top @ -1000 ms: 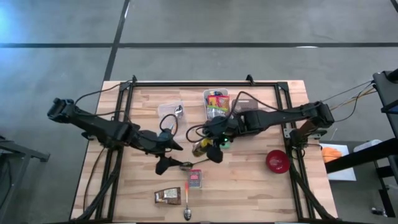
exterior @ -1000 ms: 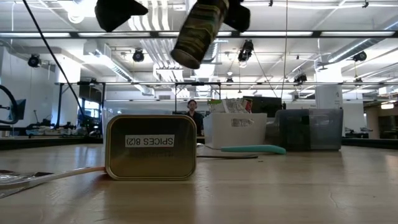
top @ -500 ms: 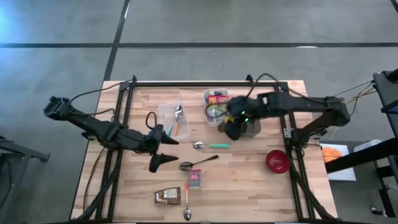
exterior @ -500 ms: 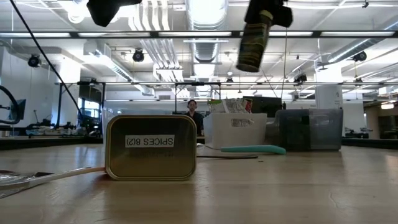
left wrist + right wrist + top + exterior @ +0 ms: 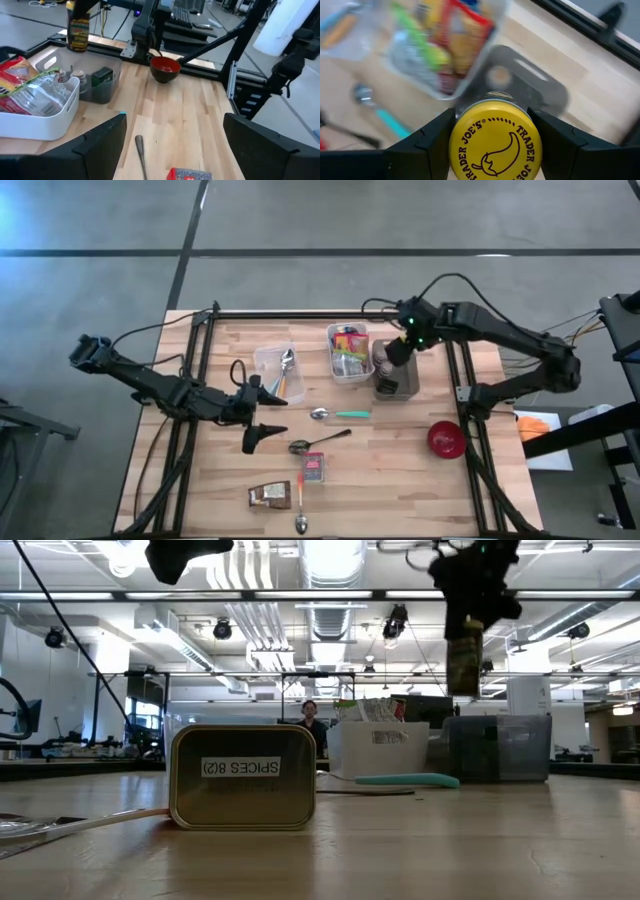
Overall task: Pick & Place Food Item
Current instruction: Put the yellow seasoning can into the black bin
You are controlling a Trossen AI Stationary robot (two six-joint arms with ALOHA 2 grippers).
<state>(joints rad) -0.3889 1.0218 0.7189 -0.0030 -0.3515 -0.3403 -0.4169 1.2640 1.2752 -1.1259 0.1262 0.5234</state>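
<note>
Right gripper [image 5: 490, 145] pinches a yellow-lidded jar [image 5: 494, 141] above the grey bin [image 5: 398, 382]; white snack bin [image 5: 347, 352] beside it; left gripper [image 5: 262, 408] spread

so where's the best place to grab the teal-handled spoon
By its straight teal handle, coming from above with the fingers across its width. The spoon lies flat on the table, handle clear of the other spoon, and the rounded bowl would slip.

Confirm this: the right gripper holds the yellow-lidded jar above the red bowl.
Not the bowl. The right gripper holds the jar above the grey bin, as the high view shows. The red bowl sits apart, nearer the table's front.
</note>
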